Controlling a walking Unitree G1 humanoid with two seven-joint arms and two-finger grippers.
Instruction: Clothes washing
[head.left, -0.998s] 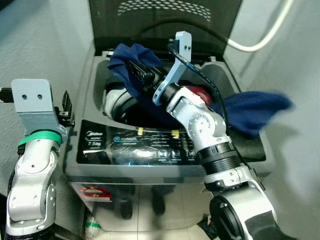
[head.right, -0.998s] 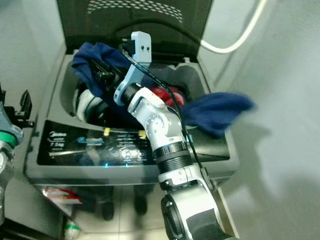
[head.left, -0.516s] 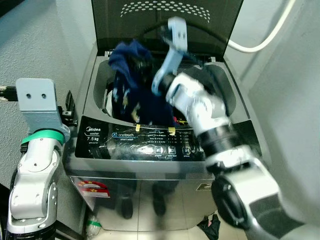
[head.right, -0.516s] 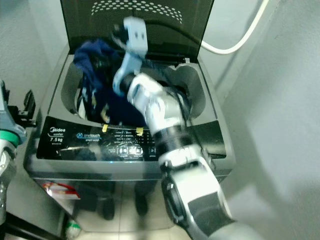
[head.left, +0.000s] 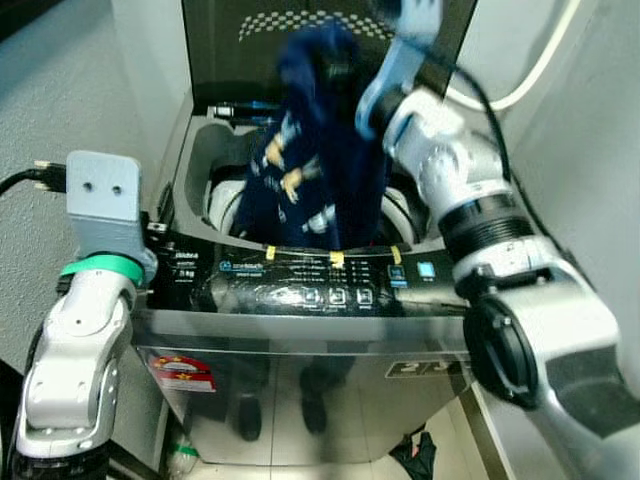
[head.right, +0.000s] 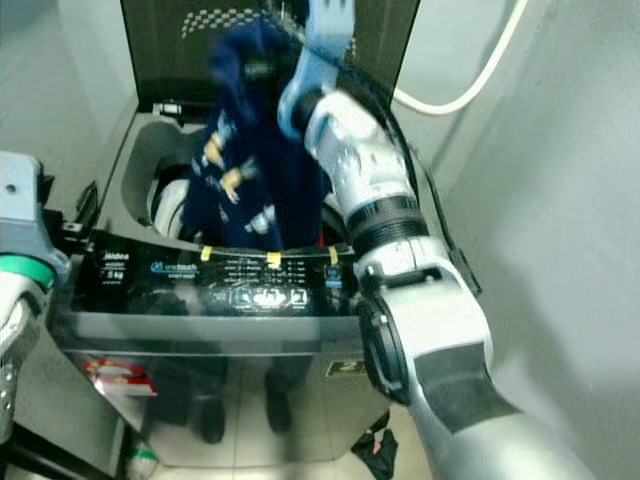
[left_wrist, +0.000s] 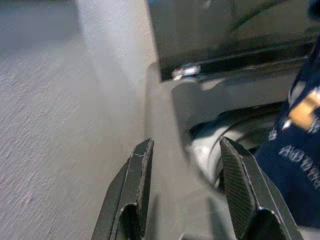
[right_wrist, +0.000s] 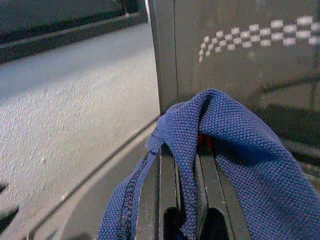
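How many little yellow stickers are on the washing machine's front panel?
3: all along the control panel's top edge. One on the left, one in the middle, one on the right. The hanging blue garment may hide more.

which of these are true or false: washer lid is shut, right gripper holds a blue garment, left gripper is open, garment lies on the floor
1. The washer lid is shut. False: the lid stands open.
2. The right gripper holds a blue garment. True.
3. The left gripper is open. True: it holds nothing, beside the washer's rim.
4. The garment lies on the floor. False: it hangs lifted over the drum.
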